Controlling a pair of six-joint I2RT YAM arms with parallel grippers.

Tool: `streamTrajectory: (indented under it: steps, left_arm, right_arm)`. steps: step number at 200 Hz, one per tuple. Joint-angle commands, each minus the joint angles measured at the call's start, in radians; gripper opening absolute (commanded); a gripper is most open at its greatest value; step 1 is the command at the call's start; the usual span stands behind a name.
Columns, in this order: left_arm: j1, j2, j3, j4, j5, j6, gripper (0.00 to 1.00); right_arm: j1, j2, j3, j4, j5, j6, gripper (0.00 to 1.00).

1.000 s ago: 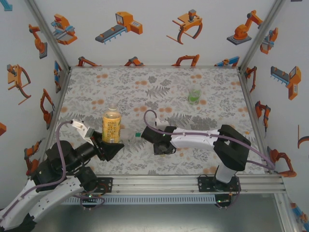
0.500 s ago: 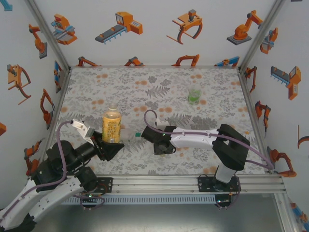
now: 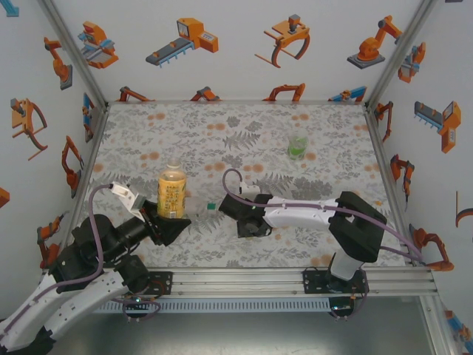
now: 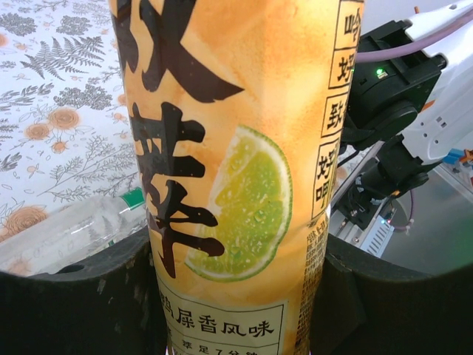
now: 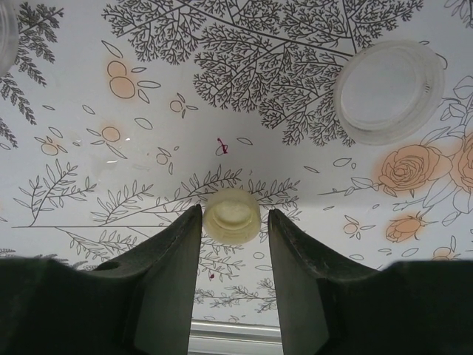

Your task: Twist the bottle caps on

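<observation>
left gripper (image 3: 170,222) still clamped on amber bottle (image 3: 171,191); right gripper (image 5: 235,229) flanking pale cap (image 5: 231,216), nudged slightly right

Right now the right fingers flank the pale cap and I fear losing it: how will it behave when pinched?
The pale cap looks small, round and smooth, so it may squirt from the right gripper if pinched off-centre. Flat-faced and probably light, it would likely slide, not roll.
</observation>
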Motion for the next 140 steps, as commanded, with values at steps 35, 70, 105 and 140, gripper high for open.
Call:
streamTrajectory:
  steps: [35,70,105,140]
  left_arm:
    - [0.007,-0.004,-0.010,0.038,-0.006,-0.018,0.00]
    - [0.007,-0.002,-0.012,0.044,-0.006,-0.023,0.00]
    - [0.007,0.001,-0.011,0.046,-0.008,-0.024,0.00]
    - [0.007,0.001,-0.012,0.044,-0.009,-0.027,0.00]
  right_arm:
    - [-0.006,-0.046,-0.014,0.016,0.024,-0.006,0.40]
    - [-0.005,-0.041,-0.018,0.025,0.013,-0.006,0.39]
    - [-0.006,-0.021,-0.010,0.020,0.008,-0.010,0.39]
    - [-0.006,-0.006,-0.003,0.006,0.010,-0.003,0.39]
